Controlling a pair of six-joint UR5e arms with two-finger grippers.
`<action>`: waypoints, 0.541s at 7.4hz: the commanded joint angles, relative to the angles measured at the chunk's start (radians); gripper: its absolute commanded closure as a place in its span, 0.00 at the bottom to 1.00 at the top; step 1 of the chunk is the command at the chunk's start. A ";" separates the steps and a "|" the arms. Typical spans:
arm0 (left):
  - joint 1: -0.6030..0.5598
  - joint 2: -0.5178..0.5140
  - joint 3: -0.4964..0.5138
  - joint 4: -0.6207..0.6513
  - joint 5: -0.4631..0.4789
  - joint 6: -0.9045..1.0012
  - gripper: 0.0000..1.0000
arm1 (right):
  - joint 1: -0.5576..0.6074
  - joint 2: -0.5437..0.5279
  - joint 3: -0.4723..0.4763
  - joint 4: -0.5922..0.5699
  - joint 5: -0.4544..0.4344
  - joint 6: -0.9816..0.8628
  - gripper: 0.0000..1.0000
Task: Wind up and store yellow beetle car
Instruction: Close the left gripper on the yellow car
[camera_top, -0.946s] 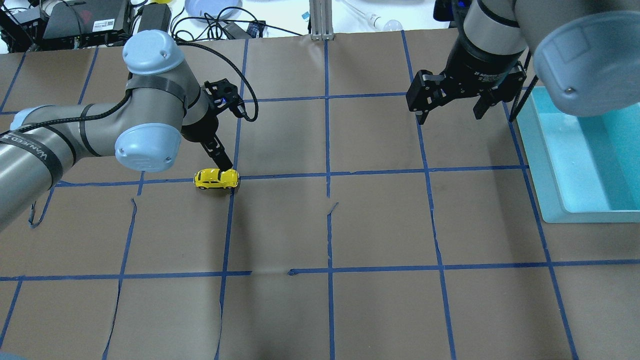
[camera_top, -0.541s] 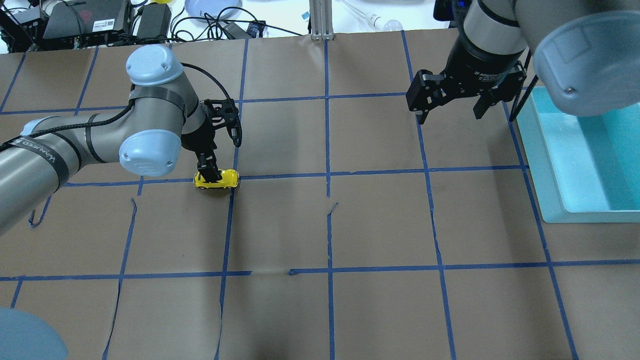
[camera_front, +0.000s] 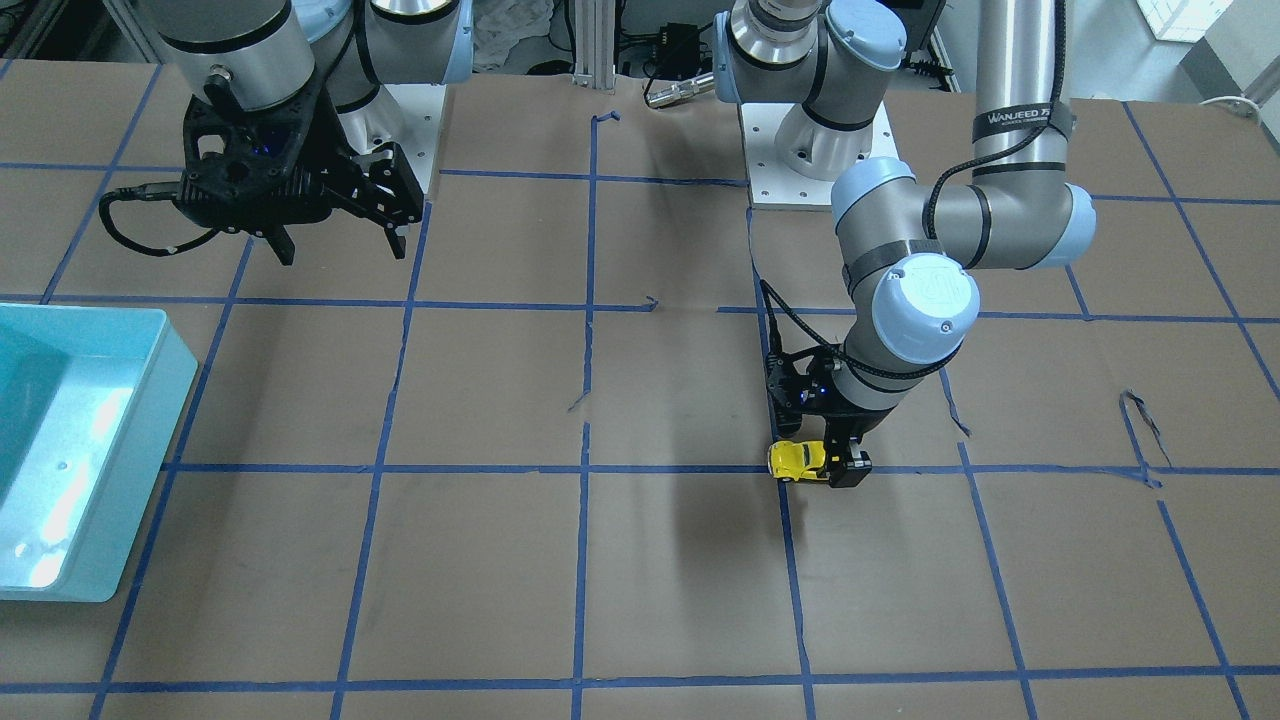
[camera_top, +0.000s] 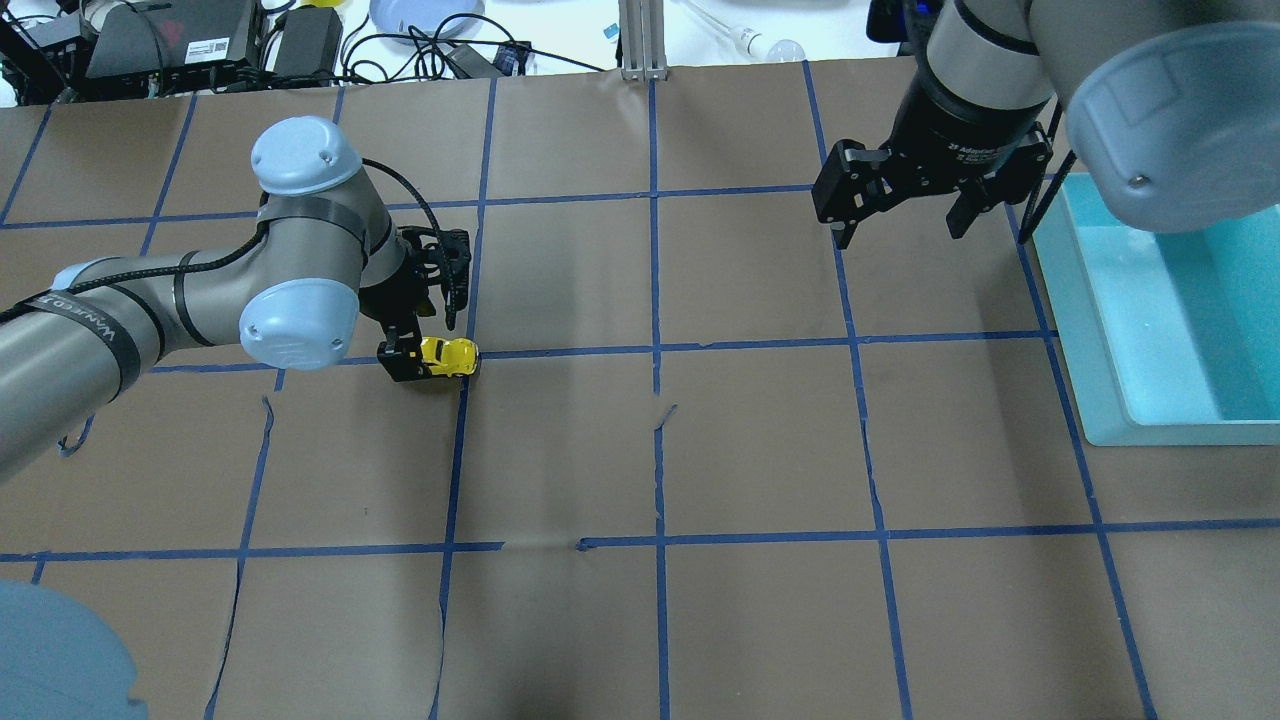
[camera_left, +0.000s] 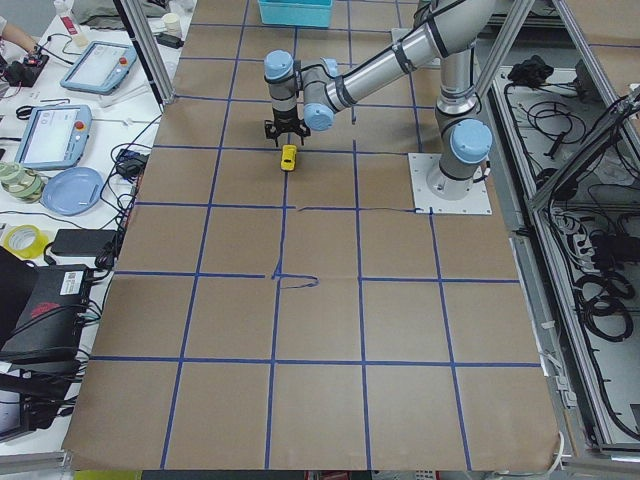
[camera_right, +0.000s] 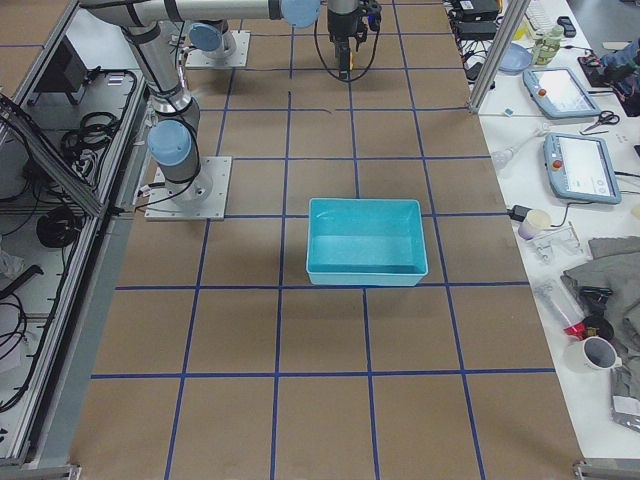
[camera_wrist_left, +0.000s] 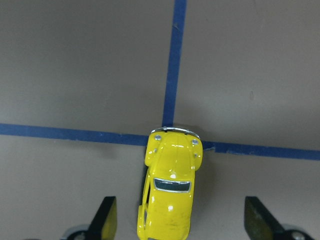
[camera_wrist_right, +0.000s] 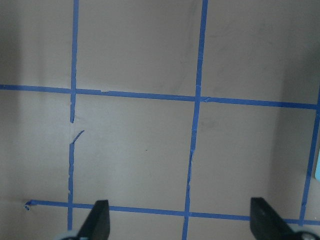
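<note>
The yellow beetle car (camera_top: 450, 355) stands on its wheels on the brown table, on a blue tape crossing. It also shows in the front-facing view (camera_front: 796, 459), the left side view (camera_left: 288, 158) and the left wrist view (camera_wrist_left: 171, 190). My left gripper (camera_top: 408, 362) is low over the car's one end. In the left wrist view its fingers (camera_wrist_left: 106, 217) stand wide apart on either side of the car without touching it. My right gripper (camera_top: 897, 235) hangs open and empty above the table, far from the car and next to the bin.
A light blue bin (camera_top: 1100, 330) stands on the table's right part, also in the front-facing view (camera_front: 180, 372) and the right side view (camera_right: 365, 245). Cables, tablets and boxes lie beyond the table's far edge. Blue tape lines grid the brown table.
My left gripper has moved down over the car and turned. The car and the right arm have not moved.
</note>
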 joint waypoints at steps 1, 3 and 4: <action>0.004 -0.008 -0.020 0.034 -0.002 0.022 0.10 | 0.000 0.000 0.000 0.000 0.000 0.000 0.00; 0.005 -0.023 -0.019 0.042 0.000 0.028 0.13 | 0.000 0.000 0.000 0.000 0.000 0.000 0.00; 0.005 -0.037 -0.019 0.071 -0.002 0.029 0.15 | 0.000 0.000 0.000 0.000 0.000 0.002 0.00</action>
